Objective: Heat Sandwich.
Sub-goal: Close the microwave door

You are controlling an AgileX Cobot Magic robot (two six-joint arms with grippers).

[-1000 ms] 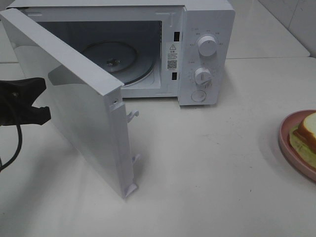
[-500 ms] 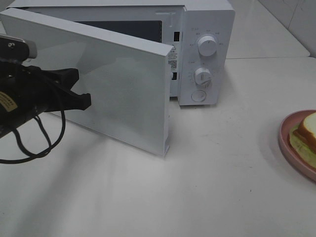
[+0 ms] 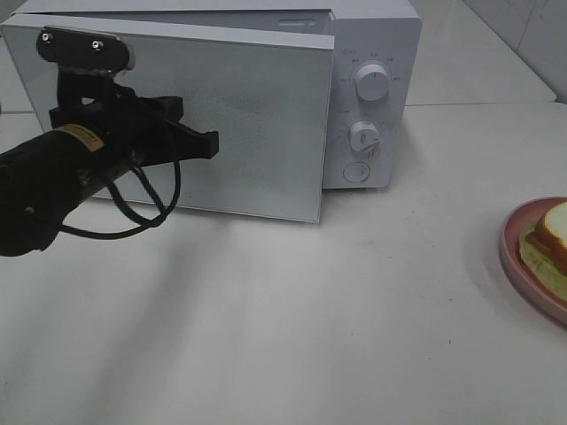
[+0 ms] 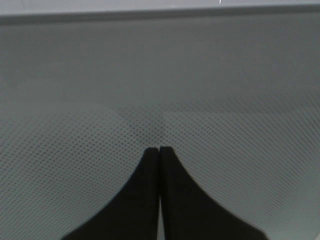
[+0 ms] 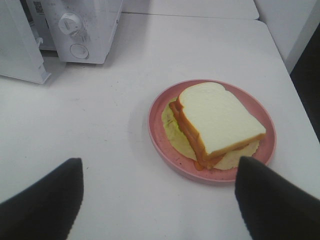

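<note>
From above we see only an edge of the sandwich [image 3: 555, 232] at three o'clock; the right wrist view shows it whole on the pink plate [image 5: 161, 131], the right pincer [image 5: 159, 200] gaping empty. The left pincer [image 4: 159, 152], shut, meets the microwave door [image 3: 248, 115].

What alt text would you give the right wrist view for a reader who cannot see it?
A sandwich of white bread lies on a round pink plate on a white table, with the open right gripper above and apart from it. A white microwave stands beyond, its door ajar.
</note>
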